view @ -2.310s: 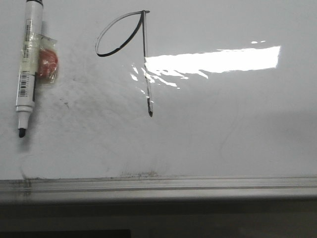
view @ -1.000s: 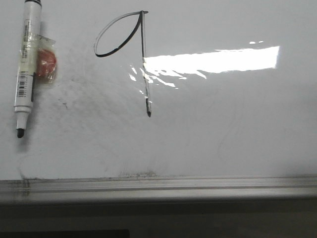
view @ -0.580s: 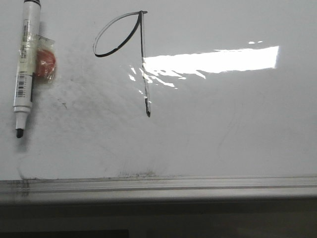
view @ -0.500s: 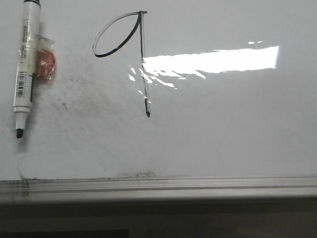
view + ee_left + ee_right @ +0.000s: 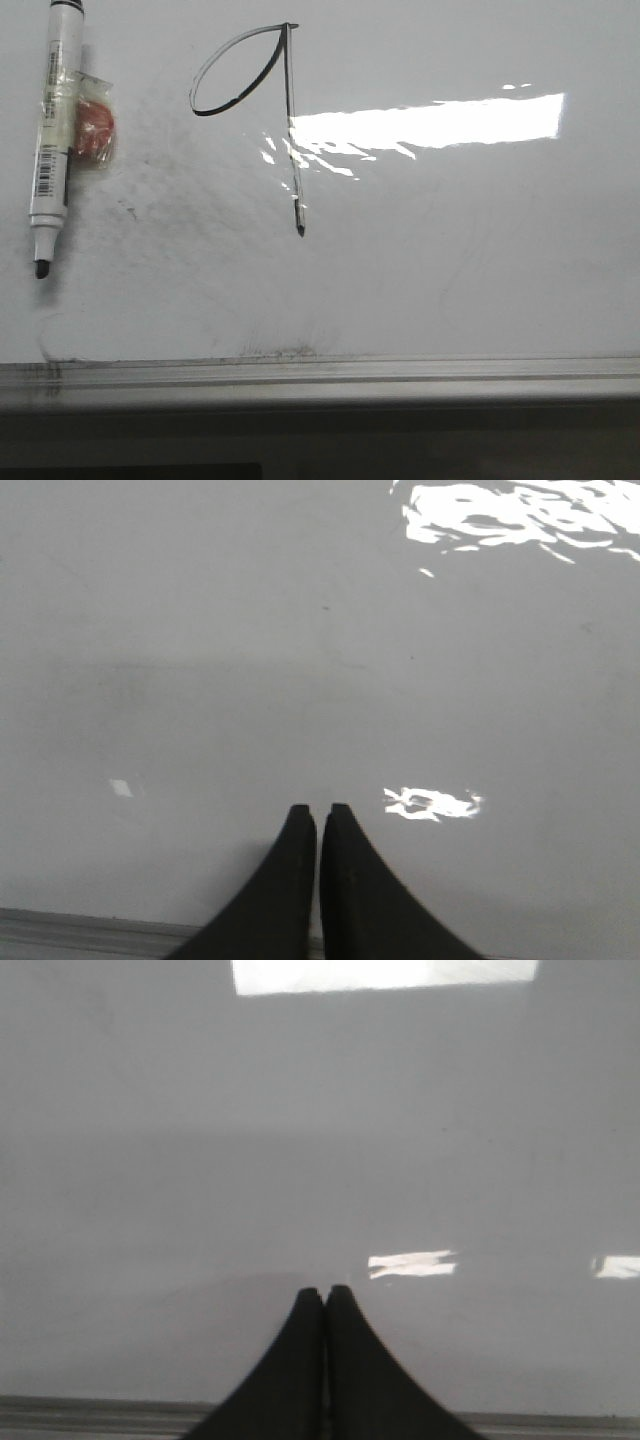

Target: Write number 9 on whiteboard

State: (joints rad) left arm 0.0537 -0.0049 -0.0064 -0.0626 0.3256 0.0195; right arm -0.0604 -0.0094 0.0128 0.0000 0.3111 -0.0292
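The number 9 (image 5: 288, 110) is drawn in thin black marker on the whiteboard (image 5: 450, 260), a slanted loop at the upper left and a long straight stem down to mid-board. A white marker (image 5: 52, 140) with its black tip bare lies on the board at the far left. Neither gripper shows in the front view. My left gripper (image 5: 318, 810) is shut and empty above bare board. My right gripper (image 5: 325, 1292) is shut and empty above bare board.
A red object in clear tape (image 5: 92, 128) sits against the marker. A bright glare patch (image 5: 430, 122) lies right of the 9. Grey smudges (image 5: 170, 190) mark the board's left half. The grey metal rail (image 5: 320, 378) runs along the near edge.
The marker and the drawn 9 shift only a few pixels between frames, as if the view wobbles slightly. Nothing else has changed.
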